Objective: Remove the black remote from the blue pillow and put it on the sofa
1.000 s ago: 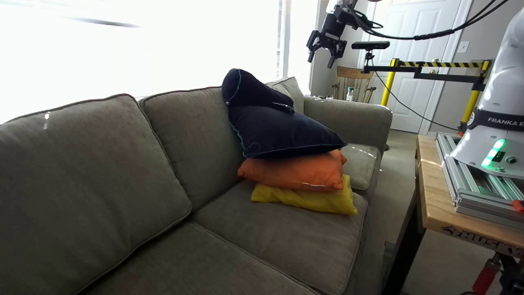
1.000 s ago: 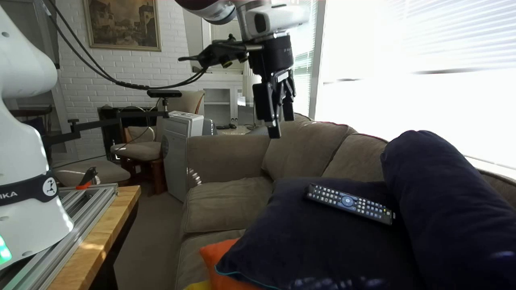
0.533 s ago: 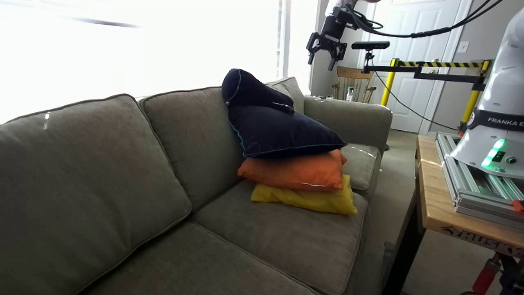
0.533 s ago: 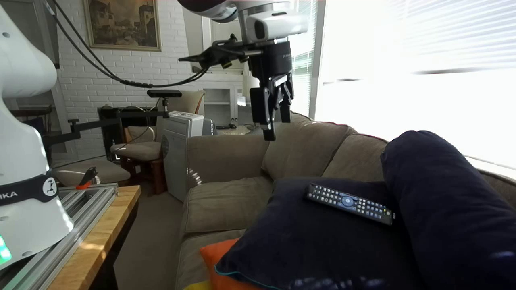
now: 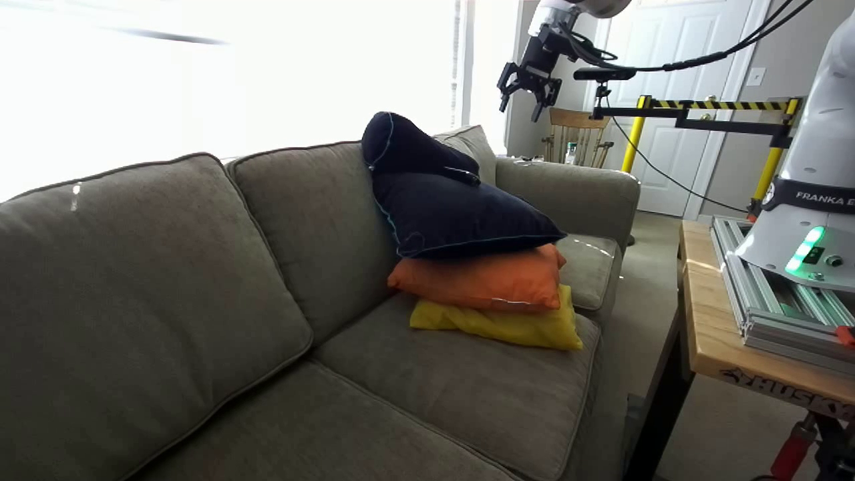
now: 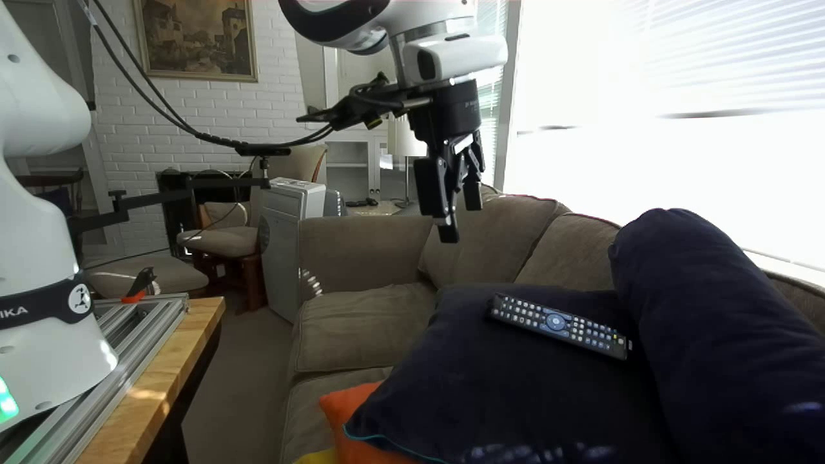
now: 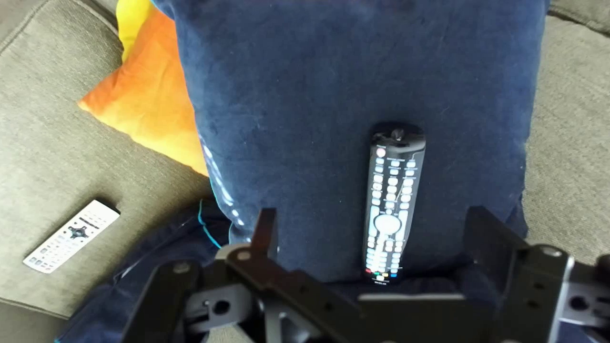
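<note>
The black remote (image 6: 557, 325) lies face up on the blue pillow (image 6: 509, 393), next to its bulging rolled end. In an exterior view the remote (image 5: 462, 175) shows only as a thin dark edge on the pillow (image 5: 461, 214). My gripper (image 6: 461, 222) is open and empty, in the air above the sofa (image 6: 361, 322), higher than the pillow; it also shows high up in an exterior view (image 5: 520, 112). In the wrist view the remote (image 7: 393, 200) lies lengthwise between the two spread fingers (image 7: 371, 209), below them and not touched.
An orange pillow (image 5: 481, 277) and a yellow pillow (image 5: 501, 324) lie under the blue one. A white remote (image 7: 71, 236) lies on the sofa seat in the wrist view. The sofa's arm (image 5: 568, 194) and back cushions (image 5: 320, 227) stand around. The robot's wooden table (image 5: 708, 321) is opposite.
My gripper has moved down a little over the last second, still open. The remote and the pillows have not moved.
</note>
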